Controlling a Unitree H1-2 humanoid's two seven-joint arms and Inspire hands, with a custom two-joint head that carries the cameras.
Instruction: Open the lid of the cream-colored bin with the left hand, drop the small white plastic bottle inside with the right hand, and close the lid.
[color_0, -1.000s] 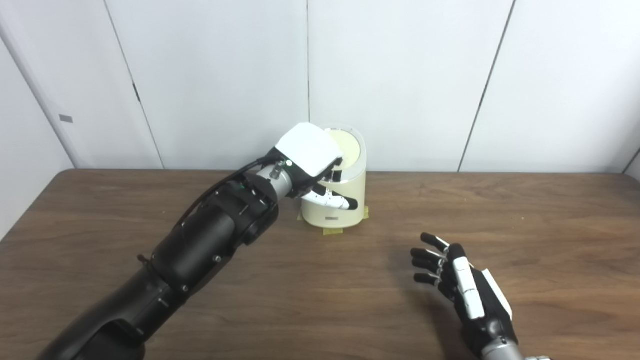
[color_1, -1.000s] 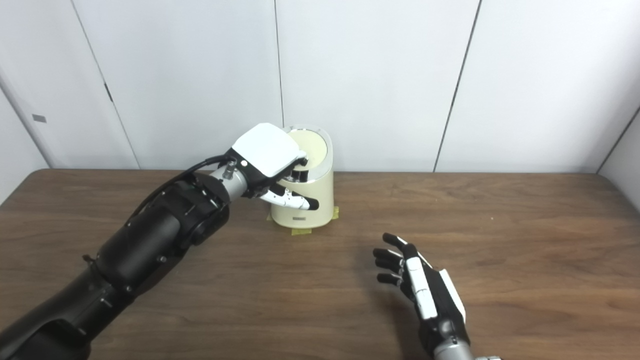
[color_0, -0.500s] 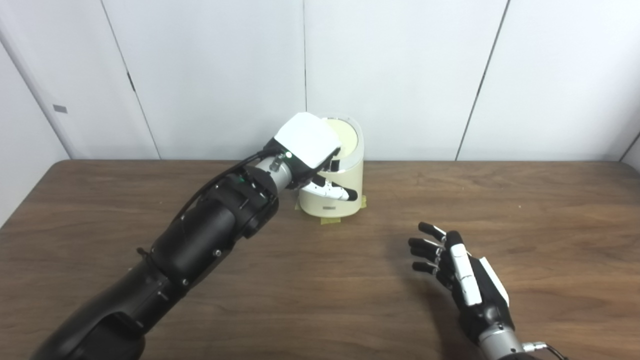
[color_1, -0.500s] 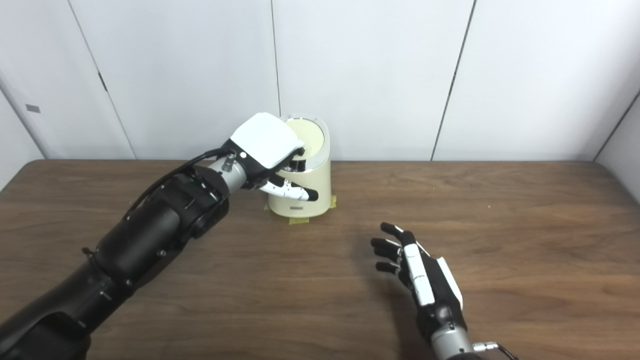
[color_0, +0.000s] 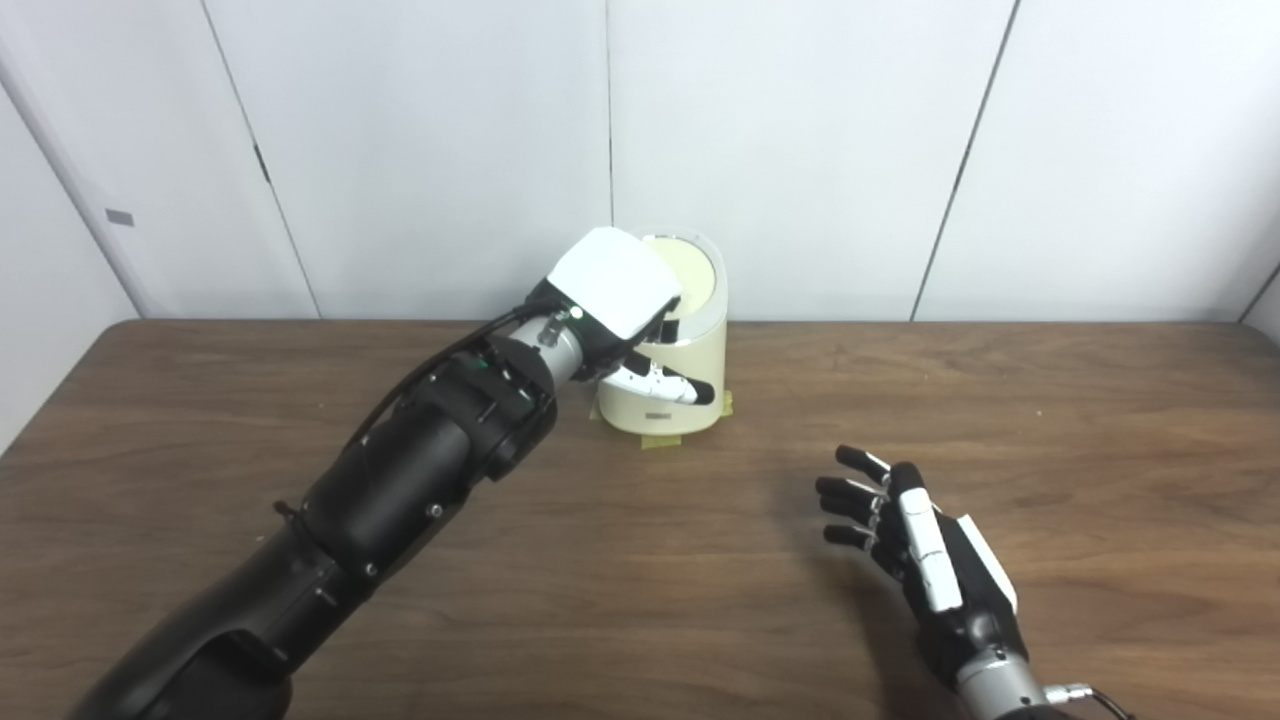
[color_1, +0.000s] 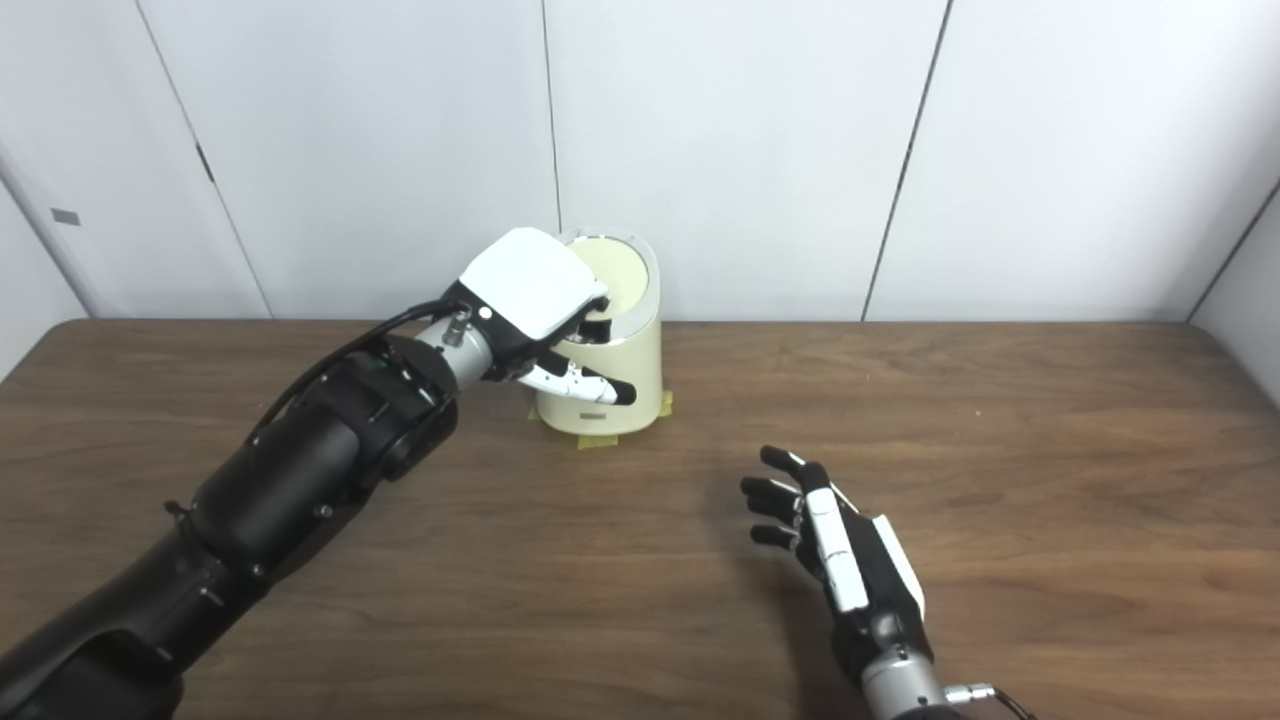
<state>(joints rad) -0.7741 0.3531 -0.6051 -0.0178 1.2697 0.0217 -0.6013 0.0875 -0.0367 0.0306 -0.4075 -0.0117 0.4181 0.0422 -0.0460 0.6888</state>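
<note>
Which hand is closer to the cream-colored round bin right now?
Left. The left hand is at the cream-colored round bin, over its front-left top edge. The right hand is open above the wooden table, well to the bin's front-right.

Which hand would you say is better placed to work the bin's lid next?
Left: the left hand already rests on the cream-colored bin at its lid; the right hand waits open, apart.

bin (color_0: 668, 400) at table (color_0: 1100, 420) rear — left hand (color_0: 612, 290) over it, right hand (color_0: 925, 555) nearer.
</note>
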